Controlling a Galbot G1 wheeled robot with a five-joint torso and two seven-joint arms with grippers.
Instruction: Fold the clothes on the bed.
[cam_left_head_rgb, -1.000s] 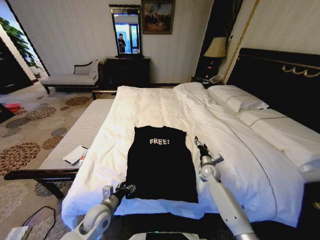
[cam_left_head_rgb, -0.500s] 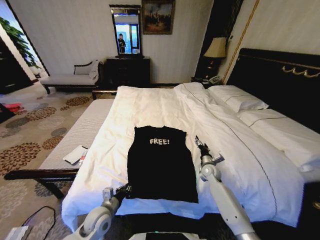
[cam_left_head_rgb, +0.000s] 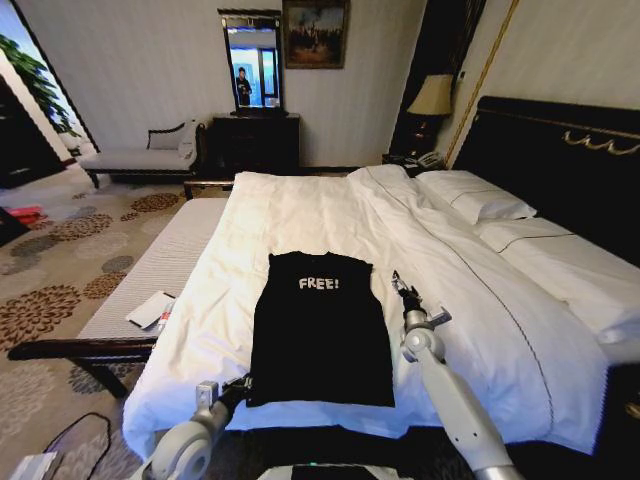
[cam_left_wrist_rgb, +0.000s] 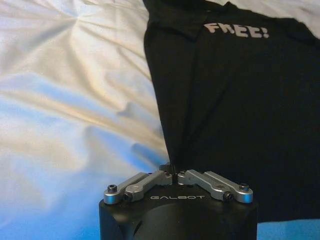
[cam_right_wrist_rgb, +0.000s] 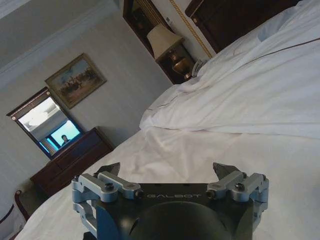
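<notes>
The black "FREE!" T-shirt (cam_left_head_rgb: 322, 328) lay flat, sleeves already tucked in, on the white duvet (cam_left_head_rgb: 300, 215) near the foot of the bed (cam_left_head_rgb: 520, 290). The left gripper (cam_left_wrist_rgb: 174, 172) sat at the shirt's near left hem corner, fingers pressed together, apparently pinching the edge of the cloth, with the lettering far ahead of it. The right gripper (cam_left_head_rgb: 401, 288) hovered just beside the shirt's right edge, fingers spread and holding nothing; the duvet stretched beyond them. To fold well, the right one would likely need to take the opposite hem corner, so that both could lift evenly and carry the hem toward the collar without dragging the duvet.
</notes>
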